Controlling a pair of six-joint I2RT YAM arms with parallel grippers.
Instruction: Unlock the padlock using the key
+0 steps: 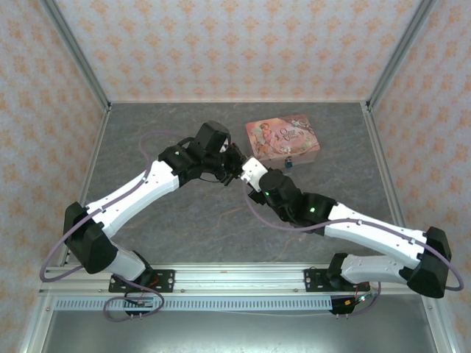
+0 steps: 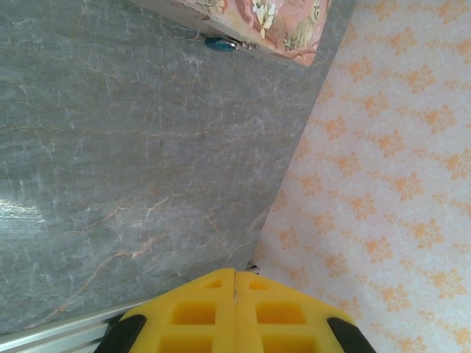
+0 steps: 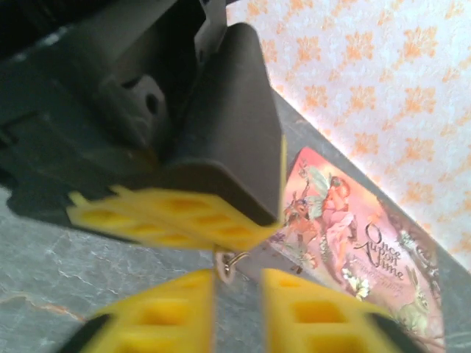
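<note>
Item: the padlock (image 1: 290, 163), small, blue-teal, hanging from the clasp on the near side of the pink illustrated box (image 1: 283, 138); no tool touches it. The left wrist view shows the same placement, the padlock (image 2: 221, 44) hanging from the clasp of the box (image 2: 272, 22). Item: the key (image 3: 229, 262), a thin silvery sliver with a small loop, showing in the right wrist view at the tips of the left tool's yellow fingers (image 3: 176, 220) and just above the gap of the right tool (image 3: 239, 309); blur hides the exact point of grip. Item: left tool (image 2: 235, 294), fingers pressed together with only a seam between them, apparently pinching the key, raised above the counter mid-way across it. Item: right tool, fingers apart with an open gap, facing the left tool closely, with the box (image 3: 353, 250) behind. Surround: patterned orange-on-pale walls (image 1: 221, 44) on three sides.
</note>
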